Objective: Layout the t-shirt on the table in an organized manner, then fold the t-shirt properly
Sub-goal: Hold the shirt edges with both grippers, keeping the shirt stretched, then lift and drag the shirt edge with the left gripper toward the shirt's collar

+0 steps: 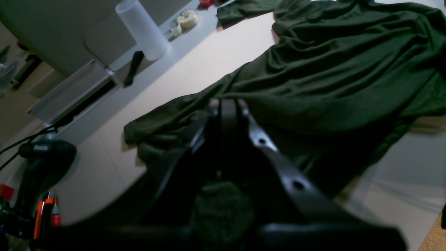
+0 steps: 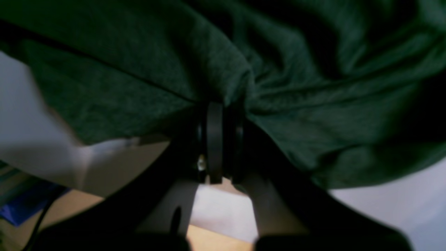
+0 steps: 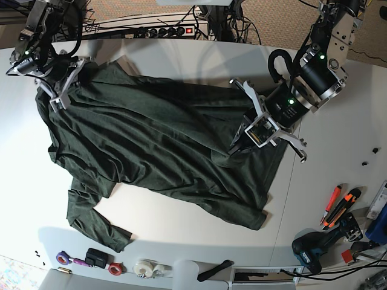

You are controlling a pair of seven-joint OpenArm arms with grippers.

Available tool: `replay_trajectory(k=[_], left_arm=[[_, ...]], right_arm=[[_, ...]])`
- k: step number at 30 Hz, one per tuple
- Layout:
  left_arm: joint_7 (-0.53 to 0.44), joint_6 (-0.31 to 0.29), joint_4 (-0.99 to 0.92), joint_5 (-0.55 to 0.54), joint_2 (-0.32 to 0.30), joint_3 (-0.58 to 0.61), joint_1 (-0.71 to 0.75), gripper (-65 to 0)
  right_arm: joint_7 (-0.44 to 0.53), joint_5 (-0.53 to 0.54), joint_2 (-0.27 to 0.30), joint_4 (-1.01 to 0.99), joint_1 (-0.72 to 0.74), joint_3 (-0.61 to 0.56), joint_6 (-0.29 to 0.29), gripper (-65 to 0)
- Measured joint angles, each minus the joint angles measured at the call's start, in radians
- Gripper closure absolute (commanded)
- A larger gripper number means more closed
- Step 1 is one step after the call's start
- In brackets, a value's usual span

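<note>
The dark green t-shirt (image 3: 151, 133) lies spread and wrinkled across the white table (image 3: 181, 235), with one long sleeve (image 3: 97, 223) trailing toward the front left. My left gripper (image 3: 237, 147) sits over the shirt's right part. In the left wrist view its jaws (image 1: 226, 104) are shut on a bunched fold of the shirt (image 1: 331, 69). My right gripper (image 3: 55, 99) is at the shirt's far left corner. In the right wrist view it (image 2: 219, 108) is shut on a pinch of the green fabric (image 2: 122, 69), lifted a little off the table.
Tape rolls (image 3: 143, 266), a white cylinder (image 3: 184, 269) and a black handle (image 3: 214, 270) lie along the front edge. A drill (image 3: 314, 246) and orange cutters (image 3: 338, 205) sit at the right. A power strip (image 3: 163, 28) runs behind the table.
</note>
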Motion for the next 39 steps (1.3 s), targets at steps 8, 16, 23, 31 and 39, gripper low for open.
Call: replay_trajectory(k=[8, 16, 23, 31, 39], left_arm=[[0.015, 0.000, 0.000, 0.000, 0.000, 0.000, 0.012, 0.0], [0.055, 0.000, -0.002, 0.112, 0.000, 0.000, 0.105, 0.0], [0.061, 0.013, -0.006, 0.166, 0.000, 0.000, 0.119, 0.0], [0.062, 0.067, -0.006, 0.190, 0.000, 0.000, 0.122, 0.0], [0.152, 0.048, -0.089, 0.190, 0.000, 0.000, 0.126, -1.5]], right_arm=[[0.002, 0.002, 0.000, 0.180, 0.002, 0.000, 0.000, 0.0], [0.217, -0.258, 0.000, 0.179, 0.000, 0.000, 0.000, 0.0], [0.289, -0.280, 0.000, 0.179, 0.024, 0.000, 0.000, 0.0], [0.289, -0.280, 0.000, 0.178, 0.025, 0.000, 0.000, 0.0], [0.175, -0.275, 0.000, 0.178, 0.023, 0.000, 0.000, -20.2]])
